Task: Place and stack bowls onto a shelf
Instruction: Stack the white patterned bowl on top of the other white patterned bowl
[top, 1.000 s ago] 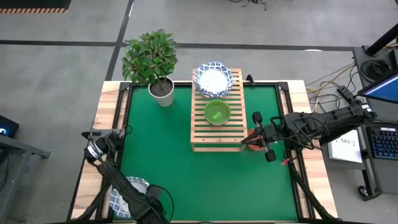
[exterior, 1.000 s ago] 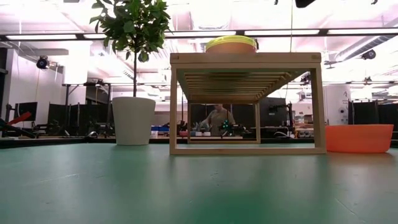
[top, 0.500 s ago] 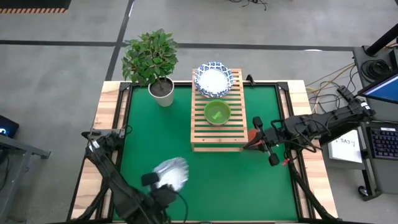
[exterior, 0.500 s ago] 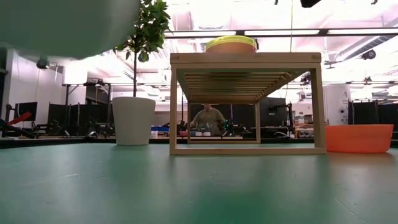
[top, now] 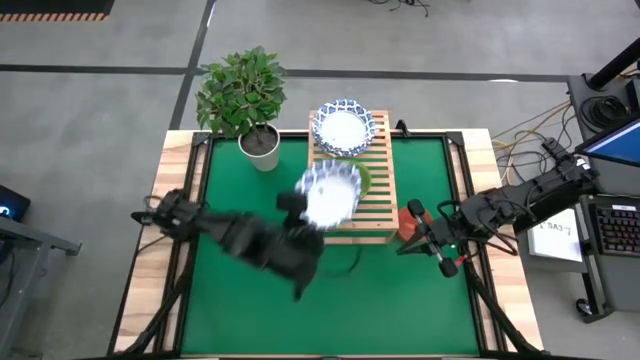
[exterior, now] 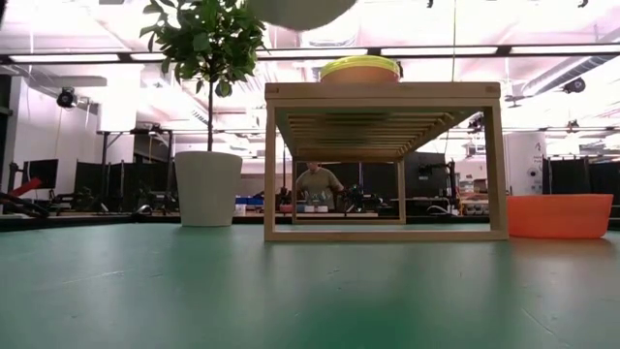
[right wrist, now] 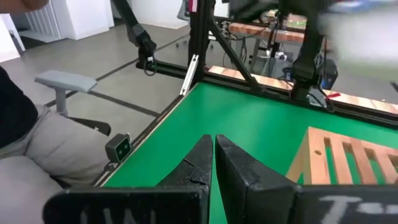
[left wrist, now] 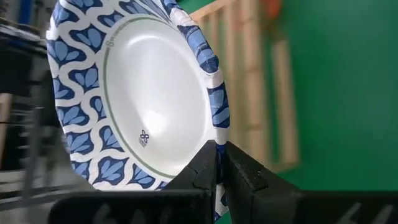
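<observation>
- High view: the left gripper point(top: 312, 215) holds a blue-rimmed white bowl point(top: 330, 192) in the air over the front half of the shelf point(top: 375, 205), covering most of the green bowl point(top: 358, 176) on the slats. A second patterned bowl point(top: 343, 127) sits at the shelf's far end, beside the potted plant point(top: 243, 95). The right gripper point(top: 412, 237) is held in the air above the green mat point(top: 250, 290) just off the shelf's right side, next to a red bowl point(top: 406, 221).
- Low view: the shelf stands on the mat, a yellow-green bowl rim (colours hard to separate) on top; the red bowl rests on the mat at right.
- Left wrist view: the fingers point(left wrist: 239, 171) pinch the bowl's rim.
- Right wrist view: the fingers point(right wrist: 239, 168) are pressed together, empty.
</observation>
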You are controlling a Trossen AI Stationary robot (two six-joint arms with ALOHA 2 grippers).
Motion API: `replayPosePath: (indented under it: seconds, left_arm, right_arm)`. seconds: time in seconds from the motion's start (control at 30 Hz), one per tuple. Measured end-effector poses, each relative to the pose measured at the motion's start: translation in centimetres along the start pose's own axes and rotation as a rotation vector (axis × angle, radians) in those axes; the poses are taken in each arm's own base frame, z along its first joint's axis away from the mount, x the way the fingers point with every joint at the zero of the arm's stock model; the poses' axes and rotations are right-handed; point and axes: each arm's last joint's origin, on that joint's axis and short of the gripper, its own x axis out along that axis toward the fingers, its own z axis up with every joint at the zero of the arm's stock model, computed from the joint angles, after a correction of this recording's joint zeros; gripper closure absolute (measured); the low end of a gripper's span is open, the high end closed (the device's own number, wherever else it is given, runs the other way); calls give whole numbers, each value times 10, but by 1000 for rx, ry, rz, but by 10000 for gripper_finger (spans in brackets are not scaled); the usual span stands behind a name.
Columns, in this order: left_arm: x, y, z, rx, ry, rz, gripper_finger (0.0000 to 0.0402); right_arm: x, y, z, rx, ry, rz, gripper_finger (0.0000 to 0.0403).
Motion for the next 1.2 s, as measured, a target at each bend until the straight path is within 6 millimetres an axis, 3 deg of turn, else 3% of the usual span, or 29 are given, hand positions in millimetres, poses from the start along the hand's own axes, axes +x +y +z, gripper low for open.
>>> replayPosePath:
  seconds: [0.3, 0.43, 0.6, 0.73, 0.87, 1.2]
  left_arm:
    - [69, 85, -6, 135, 146, 88, 401]
    - [92, 117, -6, 91, 89, 11, 401]
    - [109, 150, -8, 42, 28, 34, 401]
    - [117, 165, -15, 8, 44, 34, 401]
    - [122, 168, -16, -7, -2, -53, 401]
    - [137, 181, -20, -60, -5, 22, 378]
  right_arm:
    - [0, 0, -5, 27, 48, 1, 394]
    - [0, 0, -5, 26, 47, 0, 394]
    - [0, 0, -5, 25, 47, 0, 394]
    - [0, 0, -5, 26, 48, 0, 394]
    - [0, 0, -5, 18, 48, 0, 394]
    - [0, 0, -5, 17, 48, 0, 394]
